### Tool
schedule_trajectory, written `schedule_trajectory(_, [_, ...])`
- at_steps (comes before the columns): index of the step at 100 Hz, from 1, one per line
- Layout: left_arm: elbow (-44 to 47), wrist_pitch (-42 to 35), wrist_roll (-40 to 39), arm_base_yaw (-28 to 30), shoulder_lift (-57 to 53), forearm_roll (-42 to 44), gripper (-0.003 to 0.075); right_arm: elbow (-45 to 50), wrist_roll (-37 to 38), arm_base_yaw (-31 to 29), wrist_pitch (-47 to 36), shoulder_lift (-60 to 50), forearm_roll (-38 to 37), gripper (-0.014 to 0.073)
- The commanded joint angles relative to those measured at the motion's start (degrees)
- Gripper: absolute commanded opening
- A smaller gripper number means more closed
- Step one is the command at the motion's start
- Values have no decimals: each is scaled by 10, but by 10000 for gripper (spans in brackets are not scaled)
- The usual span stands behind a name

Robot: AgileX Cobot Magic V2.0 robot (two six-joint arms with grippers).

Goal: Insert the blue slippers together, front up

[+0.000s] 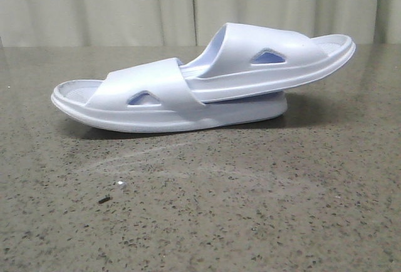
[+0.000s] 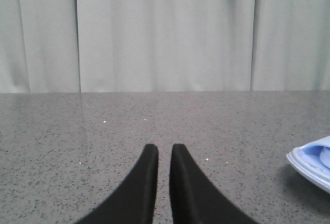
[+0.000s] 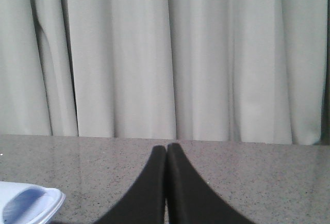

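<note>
Two pale blue slippers lie nested in the middle of the table in the front view. The lower slipper [image 1: 150, 93] rests flat with its toe to the left. The upper slipper [image 1: 263, 52] has its heel end tucked under the lower one's strap, and its toe points right, raised off the table. Neither gripper shows in the front view. My left gripper [image 2: 164, 149] is empty, its jaws a narrow slit apart, with a slipper end [image 2: 312, 164] off to its side. My right gripper [image 3: 166, 147] is shut and empty, with a slipper end [image 3: 28, 203] beside it.
The slippers sit on a speckled grey stone table [image 1: 250, 209]. A small dark speck [image 1: 104, 200] and a white crumb [image 1: 121, 184] lie at the front left. A pale curtain [image 1: 125, 2] hangs behind the table's far edge.
</note>
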Motion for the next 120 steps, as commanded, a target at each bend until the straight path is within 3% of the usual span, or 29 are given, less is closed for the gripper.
schedule_trajectory(1, [5,-47,-6,-6,-16,0,16,-7,-9,0,-11,5,1,-107])
schedule_trajectory(16, [5,-47,-6,-6,-16,0,16,13,26,0,-11,5,-4,-107])
schedule_trajectory(23, [5,-47,-6,-6,-16,0,16,19,63,0,-16,5,-40,-107])
schedule_trajectory(37, [5,-47,-6,-6,-16,0,16,33,225,-10,-17,-7,-212,-107])
schedule_trajectory(56, [5,-47,-6,-6,-16,0,16,70,558,-37,-17,-40,-522,-107])
schedule_trajectory(67, [5,-47,-6,-6,-16,0,16,96,674,-58,-17,-70,-610,-107])
schedule_trajectory(120, [5,-47,-6,-6,-16,0,16,142,696,-65,-19,-108,-641,-107])
